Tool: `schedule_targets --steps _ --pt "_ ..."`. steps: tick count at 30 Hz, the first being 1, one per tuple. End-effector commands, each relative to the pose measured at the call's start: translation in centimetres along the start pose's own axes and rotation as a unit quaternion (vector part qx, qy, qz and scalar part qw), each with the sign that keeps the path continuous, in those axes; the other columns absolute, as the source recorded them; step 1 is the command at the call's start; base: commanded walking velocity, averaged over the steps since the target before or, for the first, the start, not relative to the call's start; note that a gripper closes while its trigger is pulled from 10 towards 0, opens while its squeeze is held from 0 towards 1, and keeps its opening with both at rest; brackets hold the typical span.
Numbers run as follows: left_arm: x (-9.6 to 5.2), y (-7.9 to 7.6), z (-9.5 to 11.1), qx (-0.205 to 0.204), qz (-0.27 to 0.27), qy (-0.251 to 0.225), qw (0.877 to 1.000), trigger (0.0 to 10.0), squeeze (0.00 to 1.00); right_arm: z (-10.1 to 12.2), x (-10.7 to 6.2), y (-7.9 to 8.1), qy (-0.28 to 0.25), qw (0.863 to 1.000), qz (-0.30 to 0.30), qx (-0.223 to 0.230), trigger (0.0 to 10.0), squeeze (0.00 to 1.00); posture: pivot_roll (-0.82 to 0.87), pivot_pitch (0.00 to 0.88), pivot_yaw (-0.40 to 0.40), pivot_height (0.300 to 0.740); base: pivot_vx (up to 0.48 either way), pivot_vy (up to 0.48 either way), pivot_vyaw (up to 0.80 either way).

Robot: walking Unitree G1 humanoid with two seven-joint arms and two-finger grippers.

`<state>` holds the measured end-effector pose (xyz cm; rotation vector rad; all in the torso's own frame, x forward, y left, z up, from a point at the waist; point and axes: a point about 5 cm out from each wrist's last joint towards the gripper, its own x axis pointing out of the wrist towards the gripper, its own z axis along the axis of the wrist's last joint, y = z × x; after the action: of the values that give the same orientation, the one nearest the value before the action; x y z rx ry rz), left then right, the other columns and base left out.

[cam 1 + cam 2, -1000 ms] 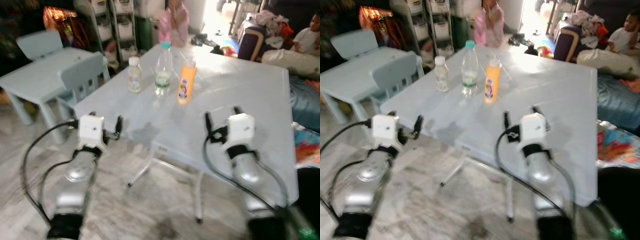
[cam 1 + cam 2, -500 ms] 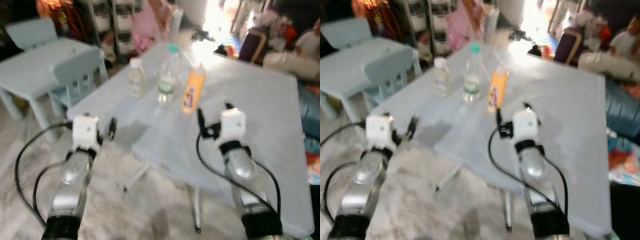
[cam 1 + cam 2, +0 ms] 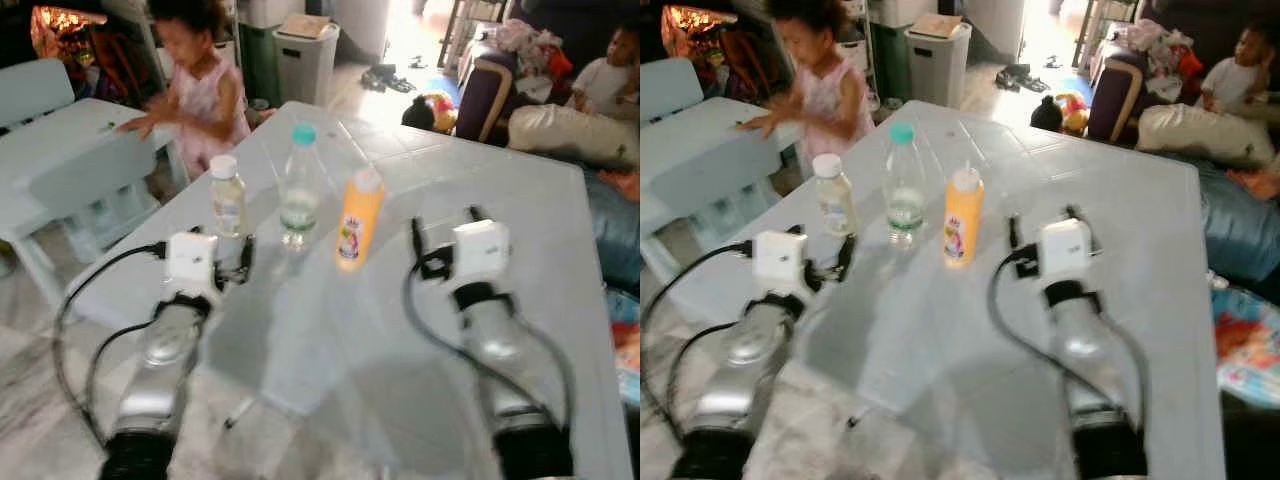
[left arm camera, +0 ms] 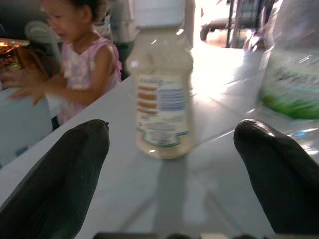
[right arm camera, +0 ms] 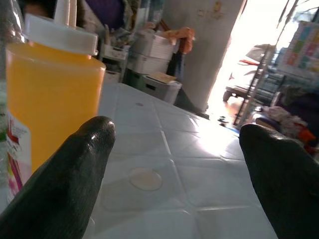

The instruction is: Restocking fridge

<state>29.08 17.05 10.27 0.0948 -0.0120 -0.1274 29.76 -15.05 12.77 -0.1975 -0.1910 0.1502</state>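
Head views: large pale blue table (image 3: 520, 200), tiled surface. Person in pink (image 3: 205, 95) stands at its far left corner by a small table (image 3: 60, 130); another person (image 3: 1230, 75) sits far right. Three bottles stand in a row on the table: clear water bottle, teal cap (image 3: 298, 190); orange bottle, white cap (image 3: 358, 220); small cream bottle (image 4: 162, 97), contents perhaps milky. Left gripper (image 4: 172, 174) faces the cream bottle, fingers spread apart, holding nothing. Right gripper (image 5: 179, 184) sits just beside the orange bottle, fingers likewise spread.

Orange bottle (image 3: 962, 218), teal-capped clear bottle (image 3: 902, 186), pale grey table (image 3: 1120, 180)
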Motion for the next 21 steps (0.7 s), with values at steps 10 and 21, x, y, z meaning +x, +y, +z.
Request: schedule_targets --steps 10,21 --pt "-0.1 -0.2 0.1 0.005 0.001 0.001 1.0 10.0 0.0 -0.3 0.1 -0.7 0.005 1.0 -0.003 -0.005 10.0 0.0 0.01 0.0 -0.036 0.74 0.0 0.0 0.0" --pt "-0.3 0.3 0.1 0.018 0.003 0.006 1.0 10.0 0.0 -0.2 0.2 2.1 0.007 0.991 0.114 0.07 10.0 0.0 0.03 0.0 -0.027 0.74 0.0 0.0 0.0"
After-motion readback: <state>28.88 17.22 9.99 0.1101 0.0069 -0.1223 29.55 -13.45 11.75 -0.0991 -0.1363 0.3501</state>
